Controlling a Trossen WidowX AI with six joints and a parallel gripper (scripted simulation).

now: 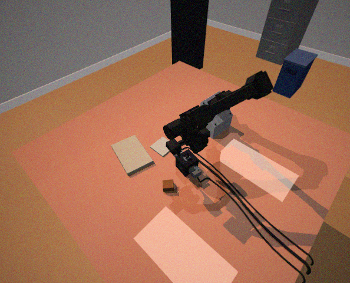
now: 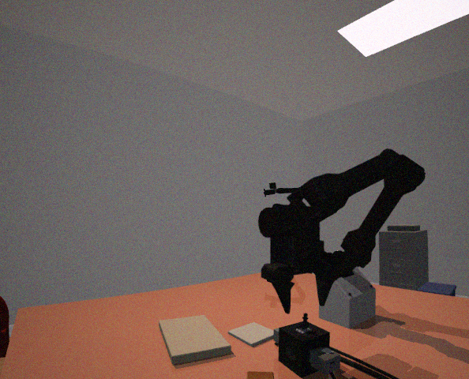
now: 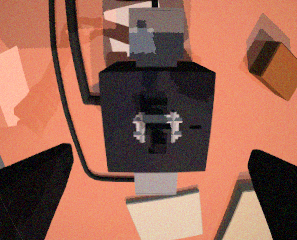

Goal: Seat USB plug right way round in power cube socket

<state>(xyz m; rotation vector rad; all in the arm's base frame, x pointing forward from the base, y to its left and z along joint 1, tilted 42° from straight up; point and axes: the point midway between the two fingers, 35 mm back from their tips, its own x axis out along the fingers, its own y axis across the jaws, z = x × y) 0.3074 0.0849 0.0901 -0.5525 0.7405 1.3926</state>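
The black power cube point(image 1: 180, 165) point(image 2: 291, 350) point(image 3: 120, 100) stands on the orange table. The USB plug point(image 2: 305, 317) point(image 3: 158, 142) is a small dark piece that sticks up from the middle of the cube's top, with light metallic parts on both sides in the wrist view. Its orientation and depth are too small to tell. My gripper point(image 2: 304, 309) point(image 3: 164, 158) is open and empty, pointing down. Its fingertips are just above the plug's height in the exterior view, spread wide to either side. In the top view the arm hides part of the gripper.
A grey plug point(image 1: 195, 171) point(image 2: 326, 361) point(image 3: 165, 52) sits in one cube side, a pale plug point(image 3: 156, 184) in the opposite side. Black cables point(image 1: 245, 207) trail away. A small pale pad point(image 1: 160, 147) point(image 2: 252, 333), thick tan book point(image 1: 132, 153) point(image 2: 193, 338) and brown block point(image 1: 168, 184) point(image 3: 284, 72) lie nearby.
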